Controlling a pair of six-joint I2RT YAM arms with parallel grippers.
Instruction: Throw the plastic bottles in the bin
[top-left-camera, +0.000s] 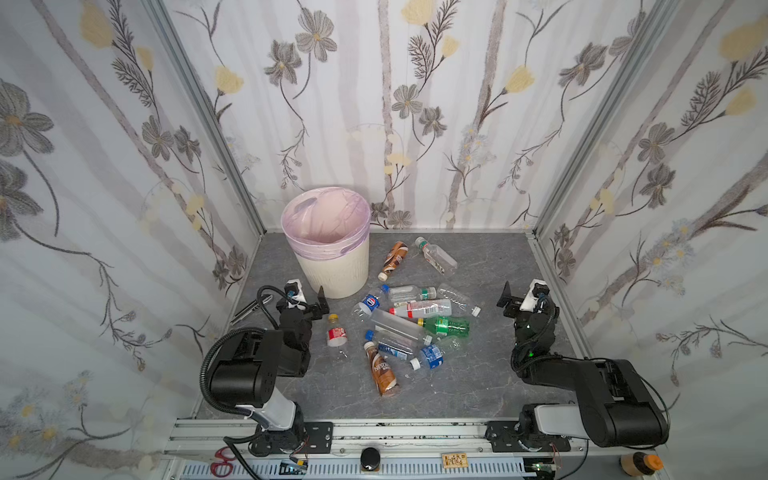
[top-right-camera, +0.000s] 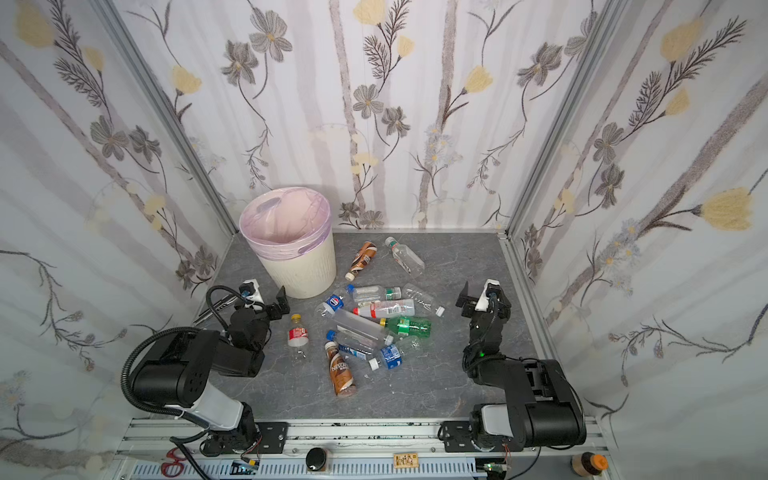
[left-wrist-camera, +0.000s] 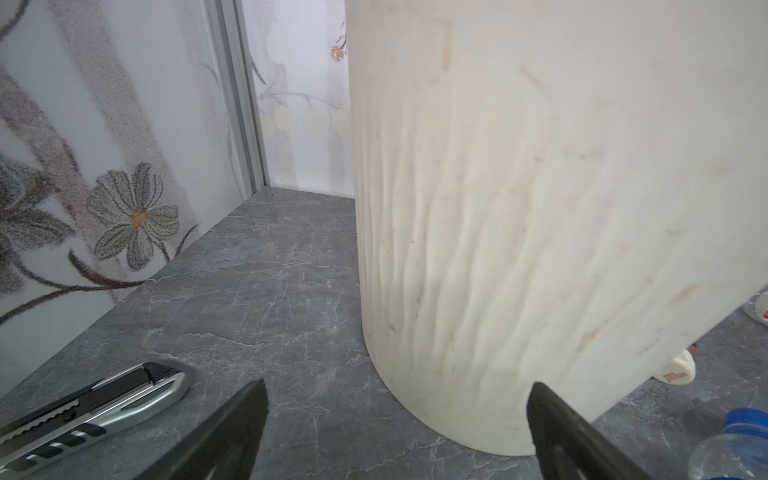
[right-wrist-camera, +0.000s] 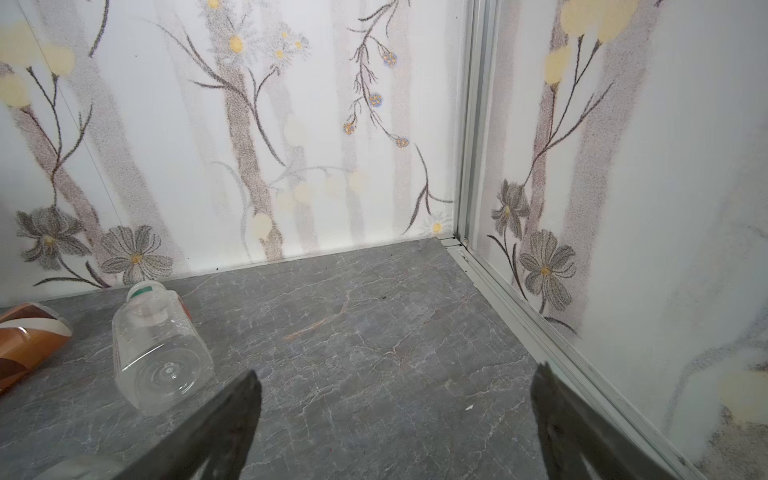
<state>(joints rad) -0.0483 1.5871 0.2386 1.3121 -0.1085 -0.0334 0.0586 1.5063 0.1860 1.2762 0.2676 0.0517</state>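
The bin (top-left-camera: 336, 270) (top-right-camera: 303, 270), cream with a pale pink bag, stands at the back left. Several plastic bottles (top-left-camera: 411, 328) (top-right-camera: 374, 328) lie heaped mid-table, among them a green one (top-left-camera: 446, 326) and a brown coffee one (top-left-camera: 382, 370). A second brown one (top-left-camera: 394, 258) and a clear one (top-left-camera: 436, 255) lie behind the heap. A red-labelled one (top-left-camera: 336, 332) lies alone on the left. My left gripper (top-left-camera: 307, 301) (left-wrist-camera: 399, 386) hangs open and empty just before the bin's wall (left-wrist-camera: 540, 208). My right gripper (top-left-camera: 521, 297) (right-wrist-camera: 399, 371) is open over bare table, right of the heap.
A box cutter (left-wrist-camera: 95, 407) (top-left-camera: 249, 309) lies by the left wall beside my left gripper. Flowered walls close in three sides. In the right wrist view the clear bottle (right-wrist-camera: 160, 353) and brown bottle (right-wrist-camera: 29, 336) lie off to one side. Red scissors (top-left-camera: 222, 459) rest on the front rail.
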